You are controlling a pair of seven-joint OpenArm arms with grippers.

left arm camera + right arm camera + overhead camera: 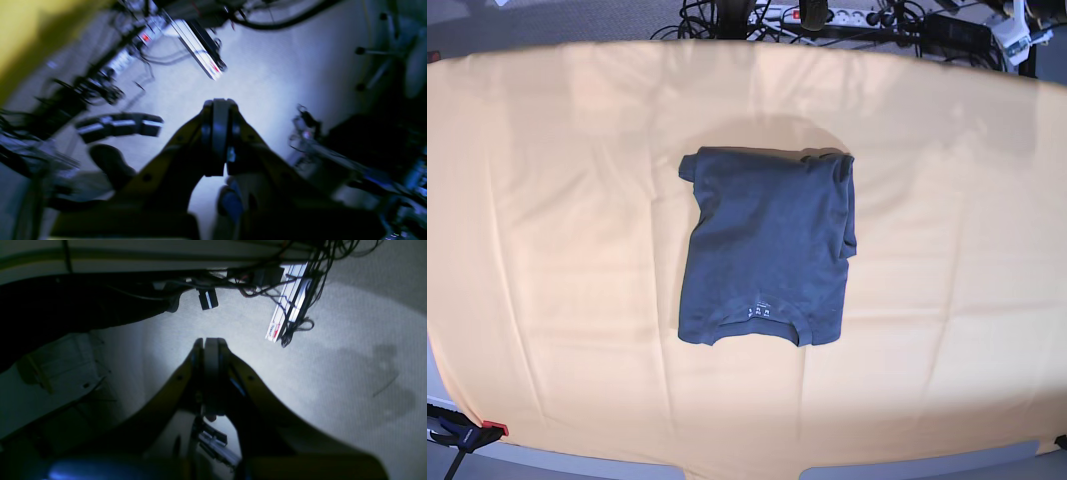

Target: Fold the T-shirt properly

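Note:
The dark slate-grey T-shirt [767, 245] lies folded into a rough rectangle in the middle of the table in the base view. Its collar [762, 325] faces the front edge, with small pale print just inside it. Neither arm appears in the base view. The left wrist view shows my left gripper [220, 101] with its jaws pressed together and nothing between them, hanging over grey floor. In the right wrist view my right gripper [208, 340] is likewise shut and empty, above the floor. The T-shirt is out of both wrist views.
A pale orange-yellow cloth [547, 250] covers the whole table. Cables and power strips [827, 15] lie on the floor behind it. A clamp [467, 432] grips the front left corner. Aluminium profiles [200, 46] [288, 306] and wires show below the table.

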